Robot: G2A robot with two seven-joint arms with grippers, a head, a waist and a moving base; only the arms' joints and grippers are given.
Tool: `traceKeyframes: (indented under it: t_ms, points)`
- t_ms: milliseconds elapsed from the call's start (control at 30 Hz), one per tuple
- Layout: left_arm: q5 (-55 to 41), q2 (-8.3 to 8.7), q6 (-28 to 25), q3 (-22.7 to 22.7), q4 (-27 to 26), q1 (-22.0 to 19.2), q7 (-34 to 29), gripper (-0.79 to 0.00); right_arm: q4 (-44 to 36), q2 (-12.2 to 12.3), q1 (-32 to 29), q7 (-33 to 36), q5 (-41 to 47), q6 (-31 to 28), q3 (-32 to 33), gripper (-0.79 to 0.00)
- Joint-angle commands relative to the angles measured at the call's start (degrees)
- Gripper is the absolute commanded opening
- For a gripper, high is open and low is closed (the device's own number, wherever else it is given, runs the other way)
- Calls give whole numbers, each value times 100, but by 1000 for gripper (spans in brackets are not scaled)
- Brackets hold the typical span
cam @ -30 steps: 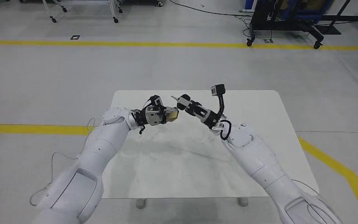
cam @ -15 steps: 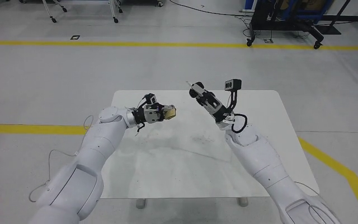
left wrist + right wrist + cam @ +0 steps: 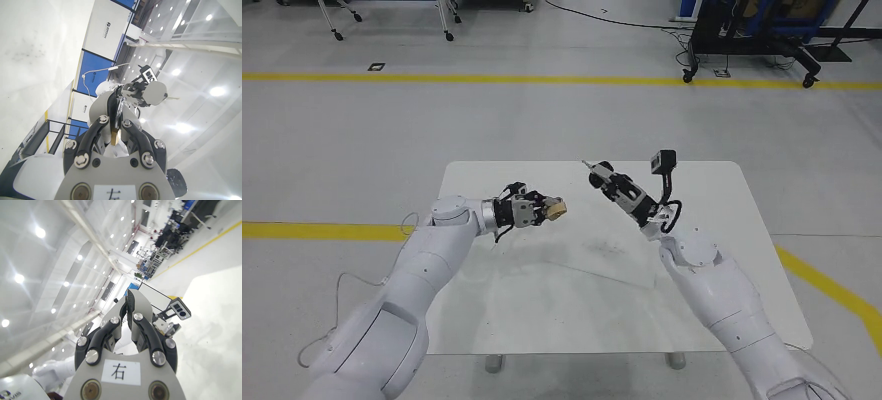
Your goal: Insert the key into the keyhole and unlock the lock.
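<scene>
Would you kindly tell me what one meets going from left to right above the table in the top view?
Left pincer → brass padlock → key → right pincer → right wrist camera.

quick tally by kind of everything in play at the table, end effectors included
lock: 1
key: 1
end effectors: 2, the left end effector shut on the lock and the right end effector shut on the key
table: 1
total: 5
</scene>
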Motion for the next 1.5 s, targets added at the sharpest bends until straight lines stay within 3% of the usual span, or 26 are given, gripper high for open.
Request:
traceKeyframes:
  t_ms: [0,100,167,667,900,1100,1267,1367,1467]
  points:
    - [97,-13,226,38,-148,99,248,-785,-936,132,-625,27,-266,1161,452,-785]
    - [264,-20,277,64,-329,191,596,-785,-1962,277,-1400,61,-588,2118,1010,-785]
    - [265,-8,157,6,-389,233,773,-785,-2443,325,-1757,127,-482,2393,1317,-785]
    - [265,-8,157,6,-389,233,773,-785,-2455,323,-1776,79,-543,2390,1285,-785]
    - [386,60,-14,-149,-875,490,1195,-785,-3045,270,-2282,-995,-1049,2678,936,-785]
    - [369,143,-206,-409,-1229,705,1545,-785,-3184,148,-2717,-1853,-777,2621,331,-785]
    - [722,228,-541,-554,-1560,877,1998,-785,-3010,32,-2634,-2388,-462,2412,-56,-785]
    - [858,264,-533,-612,-1774,998,2164,-785,-2793,-51,-2460,-2835,-441,2185,-275,-785]
    - [993,297,-503,-663,-1958,1103,2273,-785,-2570,-126,-2178,-3030,-504,2329,-534,-785]
